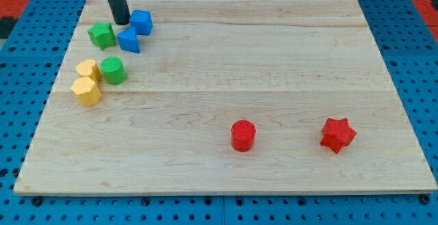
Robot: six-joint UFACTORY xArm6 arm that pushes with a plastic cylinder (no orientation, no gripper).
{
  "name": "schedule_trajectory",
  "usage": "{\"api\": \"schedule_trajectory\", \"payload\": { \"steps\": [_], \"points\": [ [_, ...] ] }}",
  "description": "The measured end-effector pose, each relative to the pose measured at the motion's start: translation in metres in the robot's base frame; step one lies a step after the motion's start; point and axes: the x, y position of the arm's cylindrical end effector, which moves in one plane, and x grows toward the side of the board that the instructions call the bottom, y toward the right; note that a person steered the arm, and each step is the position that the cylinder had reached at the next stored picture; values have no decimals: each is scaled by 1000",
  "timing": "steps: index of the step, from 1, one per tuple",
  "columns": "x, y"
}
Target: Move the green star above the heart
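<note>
The green star [102, 35] lies near the board's top left corner. My tip [122, 22] is just to its upper right, between it and the blue cube [142, 22]; whether it touches them I cannot tell. A blue triangular block [128, 40] sits right of the star. A yellow heart [88, 70] lies below the star, against a green cylinder [112, 70]. A yellow hexagonal block [85, 91] lies just below the heart.
A red cylinder [242, 135] and a red star [337, 135] lie at the lower right of the wooden board [274, 61]. A blue pegboard surrounds the board.
</note>
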Motion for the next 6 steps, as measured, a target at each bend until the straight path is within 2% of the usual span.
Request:
{"api": "schedule_trajectory", "payload": {
  "steps": [2, 6],
  "points": [
    [62, -18],
    [62, -18]
  ]
}}
